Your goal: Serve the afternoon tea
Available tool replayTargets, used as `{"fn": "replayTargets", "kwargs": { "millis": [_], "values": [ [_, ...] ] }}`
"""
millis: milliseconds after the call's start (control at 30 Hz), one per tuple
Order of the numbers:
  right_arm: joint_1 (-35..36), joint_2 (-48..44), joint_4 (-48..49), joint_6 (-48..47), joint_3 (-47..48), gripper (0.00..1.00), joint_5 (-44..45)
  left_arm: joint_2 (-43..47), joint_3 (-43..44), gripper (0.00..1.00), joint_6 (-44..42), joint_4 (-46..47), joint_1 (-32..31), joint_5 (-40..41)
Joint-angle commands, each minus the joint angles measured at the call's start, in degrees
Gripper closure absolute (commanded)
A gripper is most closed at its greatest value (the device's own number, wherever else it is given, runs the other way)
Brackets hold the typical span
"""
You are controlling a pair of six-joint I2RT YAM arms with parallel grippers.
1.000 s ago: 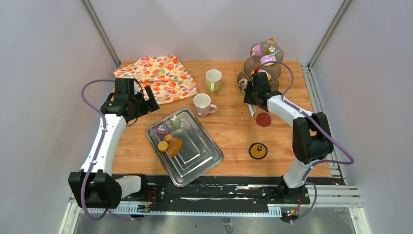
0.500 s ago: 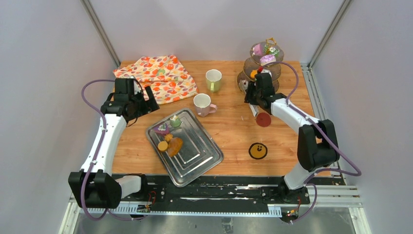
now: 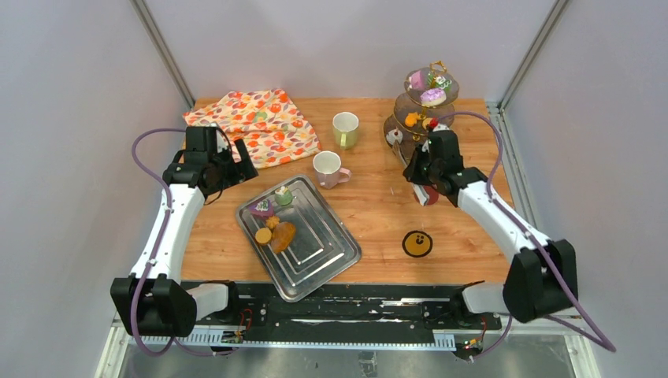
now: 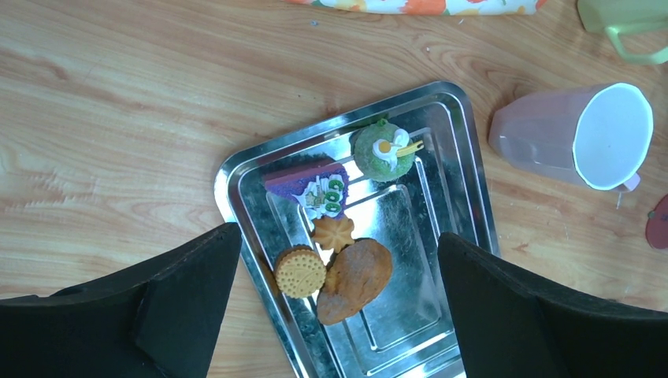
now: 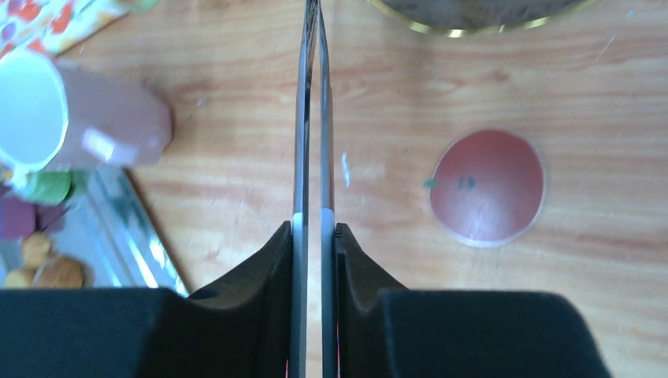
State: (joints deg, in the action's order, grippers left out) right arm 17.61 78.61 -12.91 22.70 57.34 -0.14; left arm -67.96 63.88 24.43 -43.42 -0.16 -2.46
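Shiny rect. metal tray (image 3: 319, 248): small pastries (image 3: 273, 223) at its far-left corner. Right of tray, R gripper (image 5: 313, 236) pinches thin flat metal tongs (image 5: 312, 118). L gripper (image 4: 339, 240) far-left of tray, spread wide. Beyond tray: smooth pink mug (image 3: 327, 168), then pale-green mug (image 3: 345, 128).

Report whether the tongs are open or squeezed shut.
Nearly shut: the right claw presses the blades of the tongs almost together.

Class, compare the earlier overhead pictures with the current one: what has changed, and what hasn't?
The right gripper, shut on the tongs, drew back from the tiered stand toward the red coaster. Left gripper, tray, pastries, pink mug, green mug and cloth stayed put.
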Motion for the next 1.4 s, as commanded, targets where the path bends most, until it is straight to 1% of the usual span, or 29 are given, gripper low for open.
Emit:
{"fn": "replayTargets", "kwargs": {
  "millis": [0,33,100,167,233,300,367,467,533,600,700,867,933,1033,1367],
  "values": [
    [-0.6,-9.2,-7.0,-1.2,-3.5,0.88,-9.8,1.0,1.2,0.0,0.3,0.7,0.2,-1.4],
    [0.9,-11.1,-8.5,-2.5,-3.9,0.88,-11.2,1.1,1.3,0.0,0.3,0.8,0.2,-1.4],
    [5.5,-14.8,-12.2,-5.8,-3.7,0.87,-10.9,1.3,1.3,0.0,0.3,0.9,0.2,-1.2],
    [12.4,-17.4,-15.6,-7.9,-3.1,0.86,-9.3,1.3,1.1,0.0,0.1,0.7,0.2,-0.7],
    [20.6,-18.1,-17.7,-9.3,-2.2,0.84,-6.4,1.2,0.9,0.0,0.1,0.5,0.2,-0.4],
    [28.7,-17.2,-18.4,-9.6,-1.0,0.81,-3.7,1.1,1.1,0.0,-0.1,0.1,0.3,-0.5],
    [34.9,-14.8,-17.8,-9.7,0.8,0.79,-2.0,1.1,1.5,0.0,-0.2,-0.2,0.3,-0.1],
    [40.8,-8.4,-16.3,-11.1,5.3,0.78,1.4,1.1,2.0,0.0,0.4,-0.6,0.5,0.2],
    [42.5,-3.5,-16.0,-11.5,8.8,0.79,3.2,1.1,2.4,0.0,0.9,-1.0,0.7,0.4],
    [42.7,1.1,-14.7,-11.5,12.0,0.79,4.5,1.3,2.3,0.0,1.1,-1.1,0.7,0.4],
    [42.6,8.4,-14.1,-12.2,17.1,0.71,5.3,1.4,2.3,0.0,0.9,-1.3,0.8,0.4],
    [42.6,18.8,-13.4,-12.9,22.5,0.62,9.1,1.4,2.4,0.0,0.1,-1.8,1.0,0.9],
    [42.6,21.0,-13.1,-12.6,23.5,0.6,10.5,1.3,2.5,0.0,-0.2,-1.9,1.0,0.9],
    [42.6,22.9,-12.5,-12.3,23.8,0.56,9.8,1.1,2.6,0.0,-0.6,-1.9,1.2,1.1],
    [42.6,27.1,-8.9,-12.6,23.6,0.54,7.9,0.2,2.2,0.0,-0.7,-1.4,1.3,0.7]
  ]
}}
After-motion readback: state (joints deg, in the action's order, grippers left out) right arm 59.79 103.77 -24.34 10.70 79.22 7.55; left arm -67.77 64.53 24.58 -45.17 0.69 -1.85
